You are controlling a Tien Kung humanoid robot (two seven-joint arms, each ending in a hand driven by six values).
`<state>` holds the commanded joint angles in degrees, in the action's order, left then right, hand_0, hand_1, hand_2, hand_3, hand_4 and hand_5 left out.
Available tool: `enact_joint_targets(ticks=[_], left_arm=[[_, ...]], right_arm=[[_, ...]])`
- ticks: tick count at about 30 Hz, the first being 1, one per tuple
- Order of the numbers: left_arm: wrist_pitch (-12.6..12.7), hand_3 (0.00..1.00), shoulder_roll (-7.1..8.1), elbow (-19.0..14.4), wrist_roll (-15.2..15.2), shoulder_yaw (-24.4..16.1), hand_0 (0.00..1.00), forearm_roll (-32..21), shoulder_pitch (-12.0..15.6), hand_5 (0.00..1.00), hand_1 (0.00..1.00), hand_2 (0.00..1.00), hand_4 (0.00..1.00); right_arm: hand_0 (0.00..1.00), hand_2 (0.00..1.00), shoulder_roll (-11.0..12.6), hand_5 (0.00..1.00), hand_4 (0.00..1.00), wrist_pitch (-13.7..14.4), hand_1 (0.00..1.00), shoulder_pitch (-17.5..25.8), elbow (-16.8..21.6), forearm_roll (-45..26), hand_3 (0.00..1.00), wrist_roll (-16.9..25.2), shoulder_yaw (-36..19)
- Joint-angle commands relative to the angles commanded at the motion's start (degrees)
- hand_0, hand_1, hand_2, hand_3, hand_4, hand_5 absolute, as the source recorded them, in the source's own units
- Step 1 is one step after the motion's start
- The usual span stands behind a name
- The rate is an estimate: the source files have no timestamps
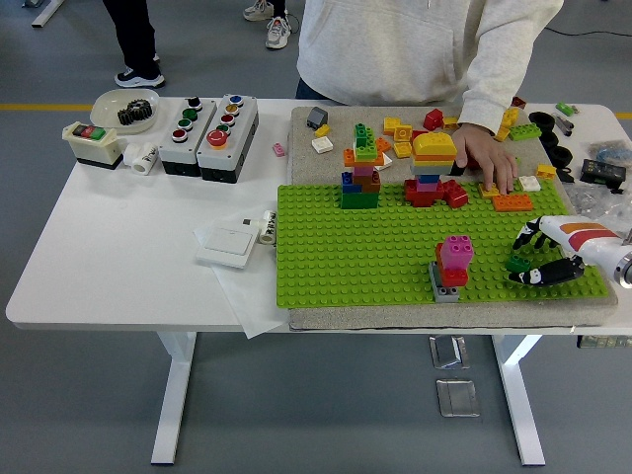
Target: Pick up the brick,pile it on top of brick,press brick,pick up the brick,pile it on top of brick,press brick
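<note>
A small dark green brick [516, 264] sits on the green baseplate [375, 252] near its right edge. My right hand [518, 255] comes in from the right. Its fingers [524, 236] are spread above the brick and its thumb [541, 275] lies low beside it, so the hand is open and not closed on the brick. To the left stands a short stack [452, 262] with a pink brick on top, red below and a grey base. My left arm is out of view.
Two taller brick stacks [361, 173] [433, 166] stand at the baseplate's far edge. A person's hand [486, 158] rests on the mat by an orange brick [512, 202] among several loose bricks. Button boxes [209, 126] and a white switch plate [229, 240] lie on the left.
</note>
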<state>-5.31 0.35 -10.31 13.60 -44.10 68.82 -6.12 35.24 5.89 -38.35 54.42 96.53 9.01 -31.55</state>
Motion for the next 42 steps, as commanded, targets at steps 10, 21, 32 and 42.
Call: enact_joint_targets(ticks=[10,21,32,42], left_arm=[[-0.1,0.532,0.04,0.0,0.0,0.3,0.789,0.0,0.2,0.510,0.713,0.605,0.523],[-0.2,0.533,0.07,0.0,0.0,0.4,0.788,0.2,0.3,0.508,0.715,0.605,0.522],[-0.2,0.532,0.11,0.0,-0.1,0.9,0.789,-0.4,0.1,0.510,0.714,0.605,0.524],[-0.2,0.533,0.09,0.0,-0.2,1.2,0.789,-0.9,0.0,0.510,0.717,0.605,0.524]], right_arm=[[0.406,0.504,-0.5,0.376,0.753,2.7,0.436,0.4,-1.2,0.9,0.488,1.8,0.8],[0.333,0.477,-1.1,0.389,0.693,3.8,0.410,0.7,-2.4,2.4,0.470,2.9,1.3],[0.314,0.474,-1.4,0.380,0.672,4.6,0.408,0.6,-2.8,3.2,0.470,3.6,1.7],[0.320,0.456,-1.8,0.397,0.625,5.0,0.390,0.4,-3.8,3.7,0.464,4.0,2.0]])
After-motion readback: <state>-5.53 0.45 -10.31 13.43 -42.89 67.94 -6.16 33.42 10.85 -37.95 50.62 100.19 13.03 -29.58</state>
